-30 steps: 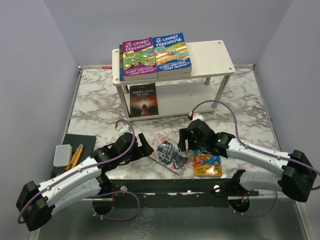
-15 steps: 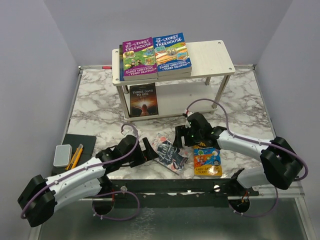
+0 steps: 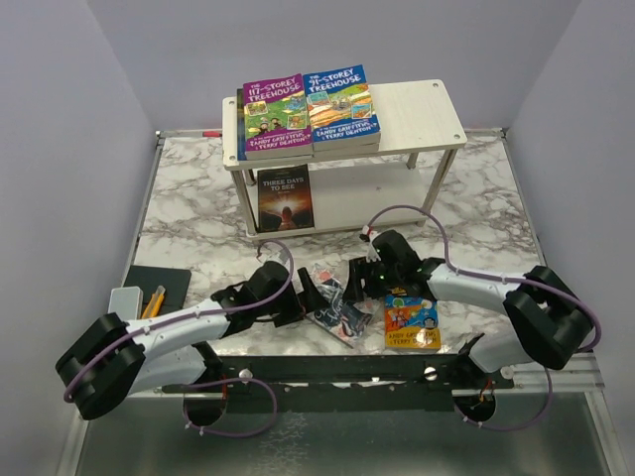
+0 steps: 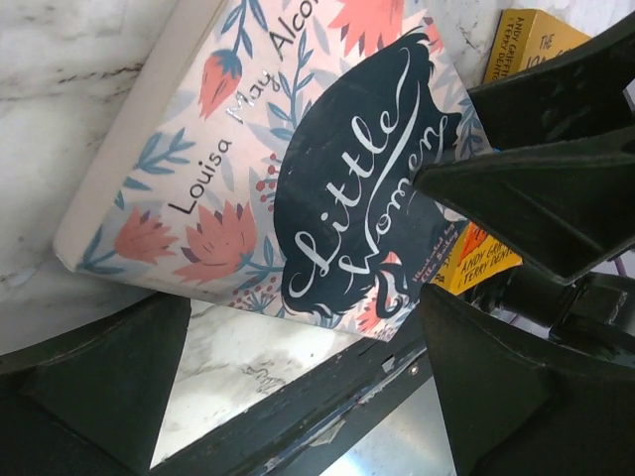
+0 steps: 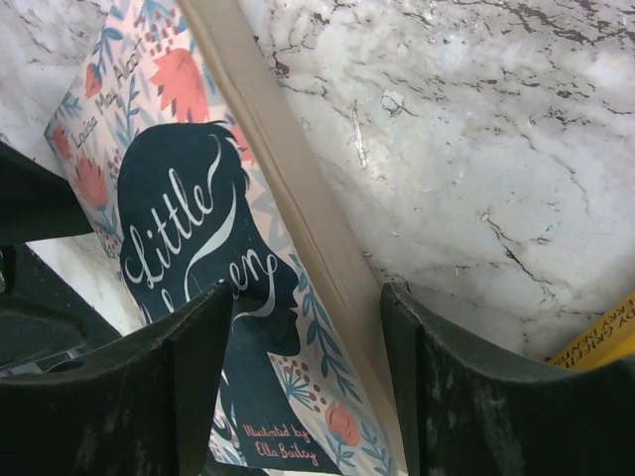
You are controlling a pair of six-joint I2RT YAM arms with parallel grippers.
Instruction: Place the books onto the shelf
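Both arms: since 1 second ago the 2 have closed in on the floral book (image 3: 342, 312), the left elbow swinging forward and the right forearm folding toward centre.
Left gripper (image 3: 306, 296): jaws spread as wide as I ever see them, holding nothing. In its wrist view the 2 fingers frame the book's near side.
Right gripper (image 3: 359, 276): narrower than 1 second ago. Its 2 fingers sit astride the book's page edge, 1 over the cover and 1 over the marble. I cannot tell whether they press it.
Floral book: "Little Women", cover up on the marble table (image 3: 198, 213) near the front edge, between the 2 grippers.
Orange book (image 3: 412, 322): flat on the table, just beside the floral one on its right.
Grey case (image 3: 124, 300): front left, against a dark mat (image 3: 164, 280), well apart from the books.
Shelf (image 3: 417, 104): at the back of the table. On the lower tier I see a dark brown book (image 3: 286, 198) at the left end. On the top tier a purple book (image 3: 273, 114) and a blue book (image 3: 342, 104) lie side by side, with more book edges showing beneath.
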